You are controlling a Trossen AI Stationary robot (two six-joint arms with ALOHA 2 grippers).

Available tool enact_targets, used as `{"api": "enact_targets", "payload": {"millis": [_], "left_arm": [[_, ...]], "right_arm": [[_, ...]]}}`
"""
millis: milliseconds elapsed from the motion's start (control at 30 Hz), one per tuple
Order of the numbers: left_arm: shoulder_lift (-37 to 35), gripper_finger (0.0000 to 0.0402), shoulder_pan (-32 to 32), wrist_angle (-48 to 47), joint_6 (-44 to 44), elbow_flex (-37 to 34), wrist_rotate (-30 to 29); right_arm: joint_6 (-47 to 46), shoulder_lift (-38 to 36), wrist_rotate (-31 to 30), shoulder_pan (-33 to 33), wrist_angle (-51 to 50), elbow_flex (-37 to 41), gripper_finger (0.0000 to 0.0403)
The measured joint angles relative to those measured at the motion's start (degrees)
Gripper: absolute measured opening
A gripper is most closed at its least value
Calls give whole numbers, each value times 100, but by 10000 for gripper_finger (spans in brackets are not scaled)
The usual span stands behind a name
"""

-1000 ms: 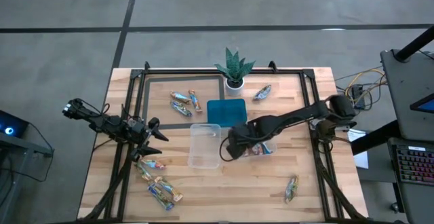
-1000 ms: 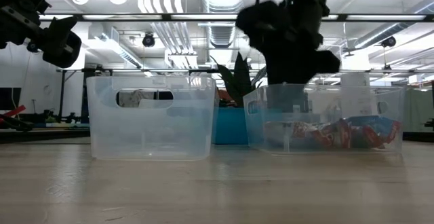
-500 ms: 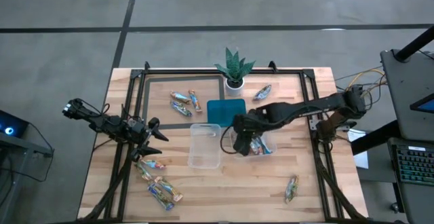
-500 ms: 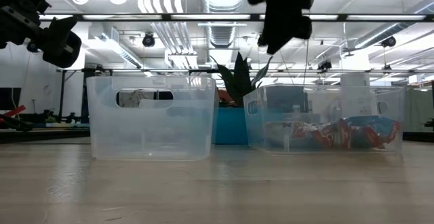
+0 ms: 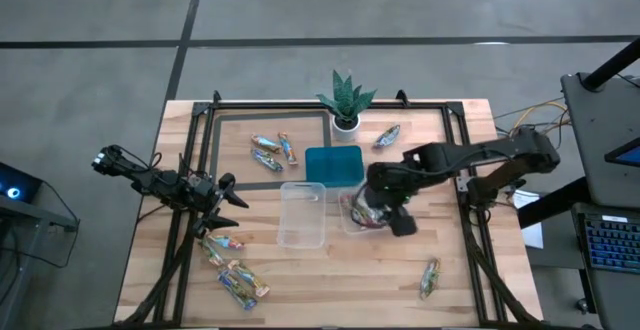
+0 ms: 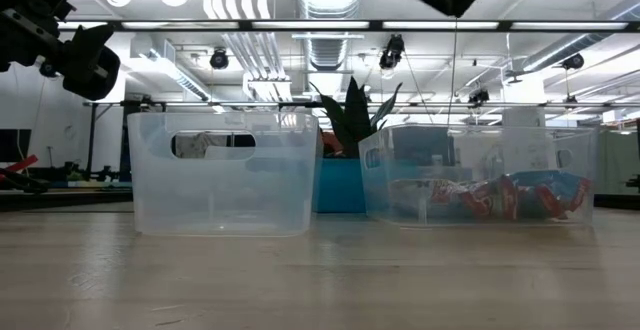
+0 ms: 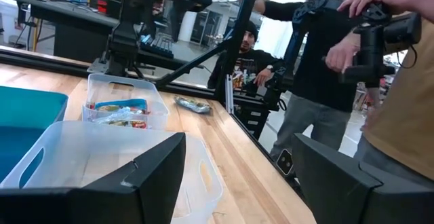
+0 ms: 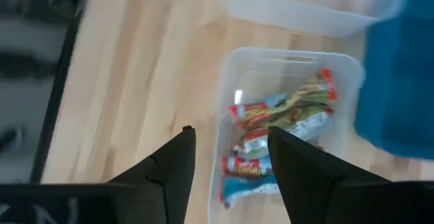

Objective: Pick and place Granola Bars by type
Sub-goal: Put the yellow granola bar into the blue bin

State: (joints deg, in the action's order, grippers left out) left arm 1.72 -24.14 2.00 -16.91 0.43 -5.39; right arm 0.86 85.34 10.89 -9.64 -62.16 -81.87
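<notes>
The granola bars are small and shiny. Several lie in the clear tub point(image 5: 362, 213) under my right gripper point(image 5: 388, 210), seen as a red, blue and tan pile point(image 8: 281, 125). Loose bars lie on the table near the far-left corner point(image 5: 272, 150), by the plant point(image 5: 388, 135), at the near left point(image 5: 232, 270) and the near right point(image 5: 430, 277). My right gripper point(image 8: 227, 153) hangs open and empty high above the filled tub. My left gripper point(image 5: 232, 192) waits open at the table's left, facing the empty tub point(image 7: 102, 156).
An empty clear tub point(image 5: 302, 213) stands left of the filled one, with a teal tray point(image 5: 334, 164) behind them and a potted plant point(image 5: 345, 100) at the far edge. A black frame point(image 5: 200, 150) runs around the table. People stand beyond the table's right side point(image 7: 325, 68).
My right gripper has risen from the rim of the filled tub to high above it, almost out of the low view's top. It has also drawn back toward the table's right and turned. The bars in the tub have stayed put.
</notes>
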Motion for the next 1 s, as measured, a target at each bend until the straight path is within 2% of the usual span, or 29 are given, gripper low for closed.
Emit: {"api": "enact_targets", "payload": {"millis": [433, 767, 1000], "left_arm": [[0, 250, 1, 2, 0, 0, 0], [0, 250, 2, 2, -2, -1, 0], [0, 250, 0, 2, -2, 0, 0]], "right_arm": [[1147, -489, 15, -871, -397, 154, 235], [1161, -560, 11, -1930, -509, 319, 268], [1166, -560, 11, -2520, -513, 698, 276]]}}
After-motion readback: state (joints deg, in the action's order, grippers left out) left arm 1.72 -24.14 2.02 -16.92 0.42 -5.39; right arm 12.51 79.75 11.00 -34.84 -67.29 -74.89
